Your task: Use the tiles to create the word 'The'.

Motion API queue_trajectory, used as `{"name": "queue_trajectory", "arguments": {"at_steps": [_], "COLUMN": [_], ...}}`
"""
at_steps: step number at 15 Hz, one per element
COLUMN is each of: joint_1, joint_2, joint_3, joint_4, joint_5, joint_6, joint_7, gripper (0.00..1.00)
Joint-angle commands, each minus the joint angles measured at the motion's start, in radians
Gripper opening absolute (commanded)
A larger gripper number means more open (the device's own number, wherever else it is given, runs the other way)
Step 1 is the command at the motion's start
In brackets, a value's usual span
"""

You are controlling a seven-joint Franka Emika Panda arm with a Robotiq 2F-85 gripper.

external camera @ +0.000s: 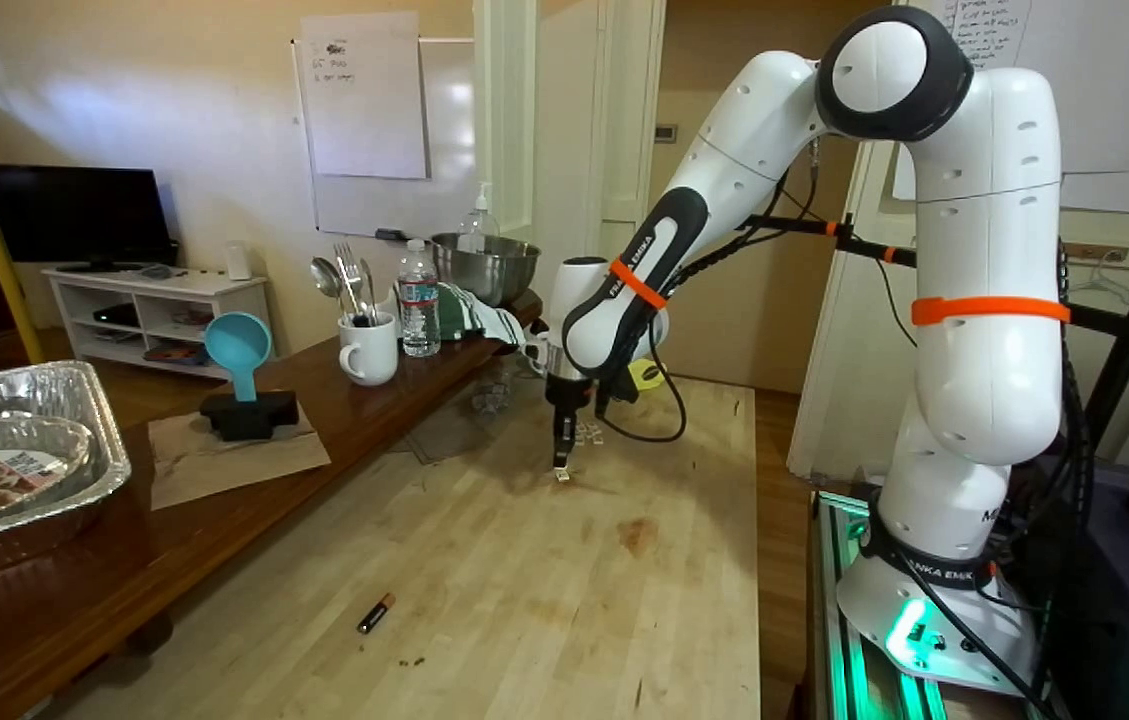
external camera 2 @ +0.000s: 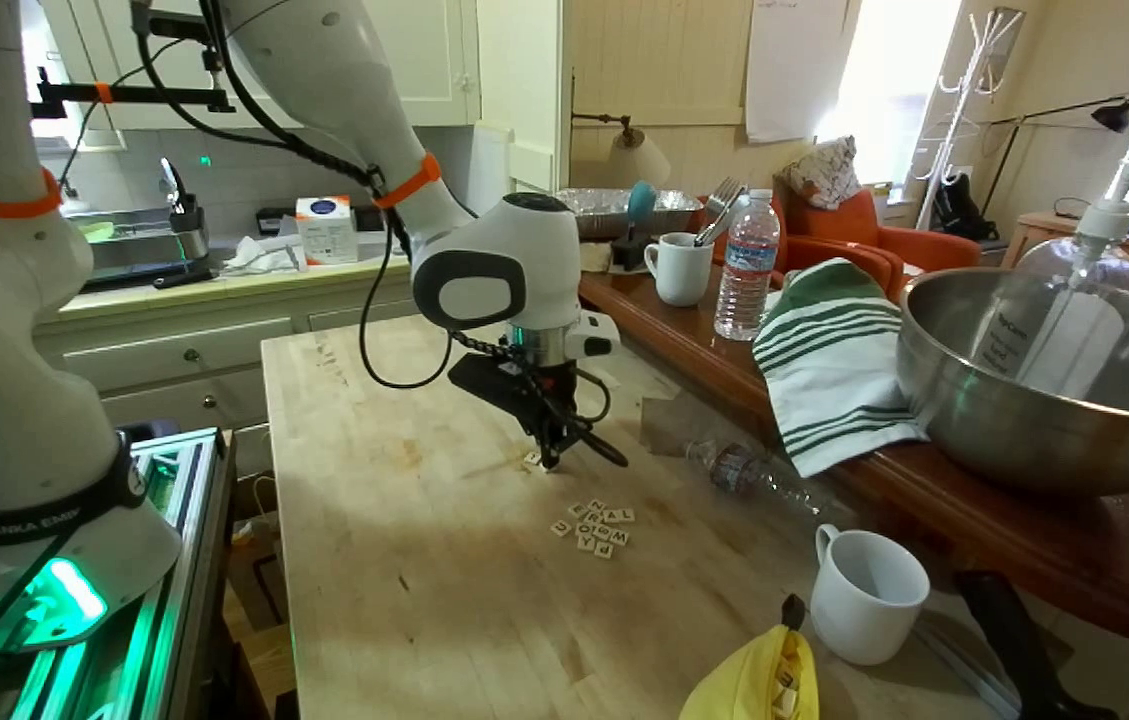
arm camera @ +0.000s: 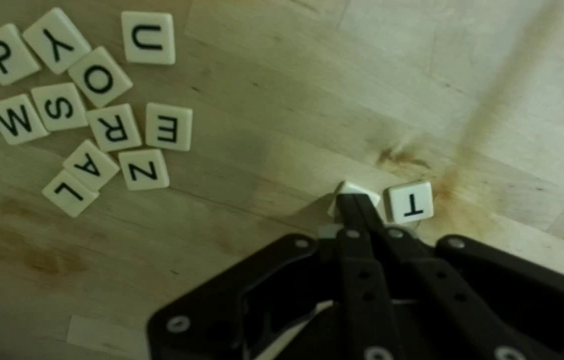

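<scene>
Pretty sure I'm on letter two here: the T tile (arm camera: 410, 202) is lying about midway across the desk (external camera 2: 404, 580), between the long edge by my base (external camera: 929, 605) and the long edge along the brown counter (external camera: 359, 415). My gripper (arm camera: 354, 197) is closed, finger against finger, nothing between them that I can see, and the tips are right at a second tile (arm camera: 352, 188) just beside the T. Its letter is hidden, but no H shows in the bunch of loose tiles (arm camera: 77, 117) nearer the short edge with the yellow pouch (external camera 2: 739, 680), so I'd bet that's it. It sits skewed to the T, so next is probably a gentle nudge to square it up without bumping its neighbour, then over for the E tile (arm camera: 169, 126), on my side of the bunch
</scene>
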Motion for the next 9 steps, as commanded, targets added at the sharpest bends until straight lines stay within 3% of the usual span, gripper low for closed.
{"name": "queue_trajectory", "arguments": {"at_steps": [1,9], "joint_1": [-0.023,-0.025], "joint_2": [0.007,-0.002], "joint_3": [0.027,0.03], "joint_4": [-0.02,-0.03], "joint_5": [0.013,0.014], "joint_6": [-0.003,-0.013], "joint_7": [-0.109,-0.3], "gripper": [0.0,0.0]}}
